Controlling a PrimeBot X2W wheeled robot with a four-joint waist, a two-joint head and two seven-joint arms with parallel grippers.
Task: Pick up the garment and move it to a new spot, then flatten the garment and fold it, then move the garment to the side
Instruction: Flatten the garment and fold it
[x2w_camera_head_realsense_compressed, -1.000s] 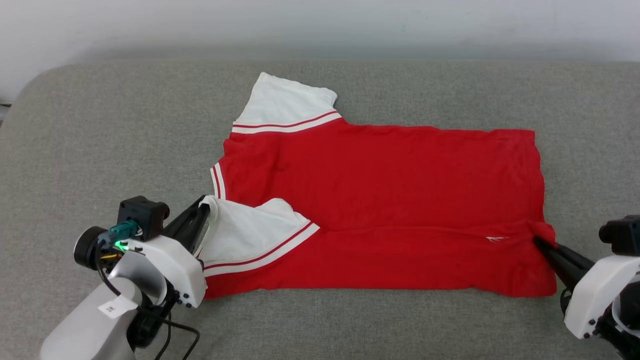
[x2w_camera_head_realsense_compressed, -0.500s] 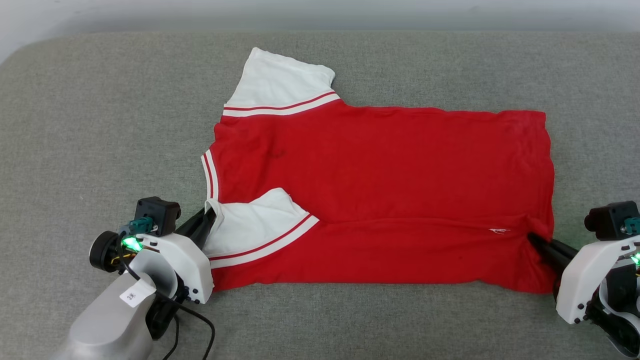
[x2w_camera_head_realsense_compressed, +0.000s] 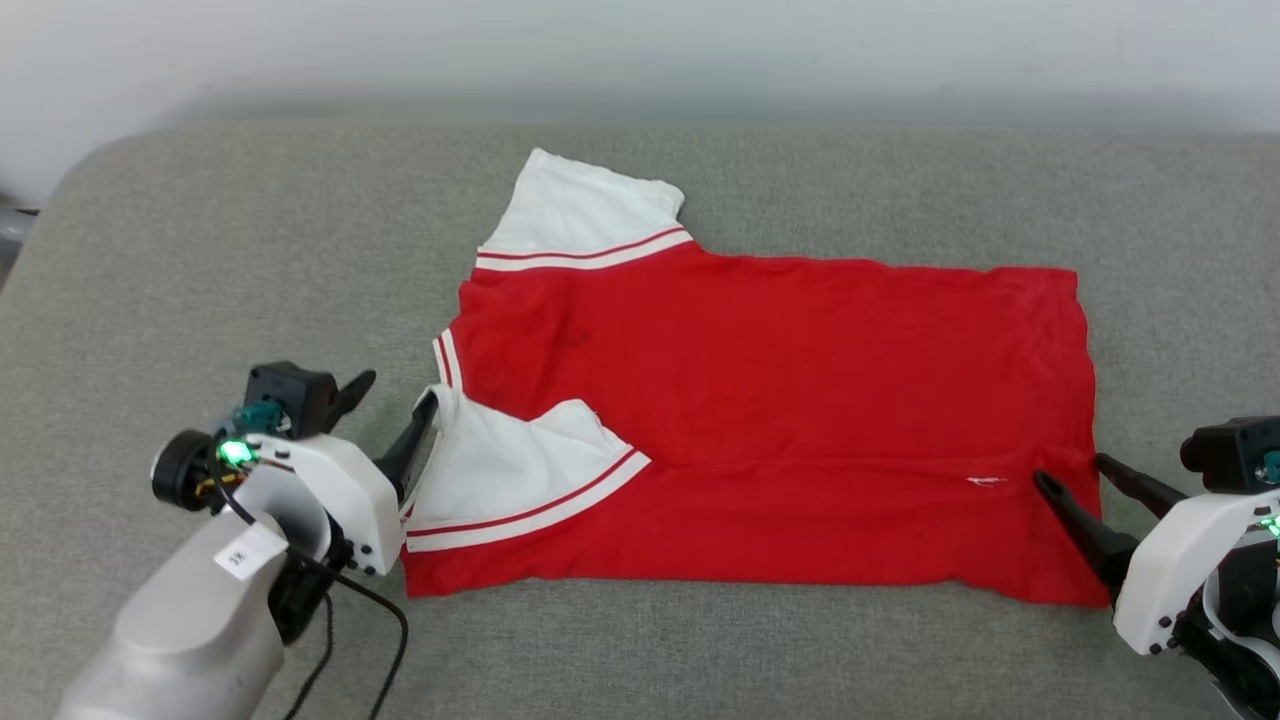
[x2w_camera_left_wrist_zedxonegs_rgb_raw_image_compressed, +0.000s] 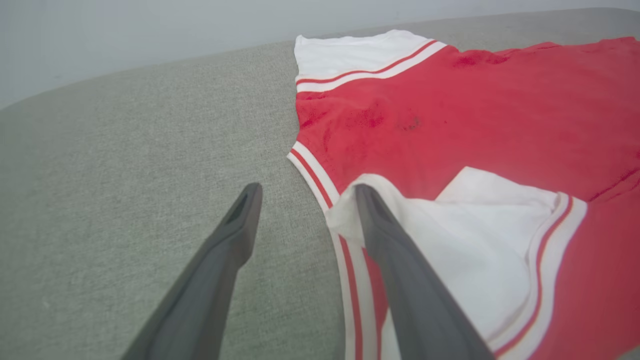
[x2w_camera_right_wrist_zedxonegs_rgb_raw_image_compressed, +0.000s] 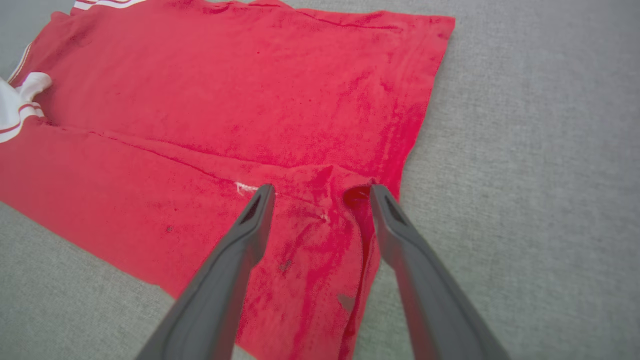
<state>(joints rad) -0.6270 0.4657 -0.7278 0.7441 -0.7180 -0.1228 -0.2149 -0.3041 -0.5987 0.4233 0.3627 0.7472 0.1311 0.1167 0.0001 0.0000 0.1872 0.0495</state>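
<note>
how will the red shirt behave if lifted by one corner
Probably floppy: the garment lies flat, its near edge folded over and puckered beside the open right gripper, so it would likely drape and unfold. It looks thin and light. On the grey fabric surface, pushing would likely bunch it, not slide it.

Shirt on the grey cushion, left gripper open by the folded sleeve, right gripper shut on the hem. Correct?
Not quite: the right gripper is open too, fingers spread over the hem of the garment, as the right wrist view shows. The rest holds.
</note>
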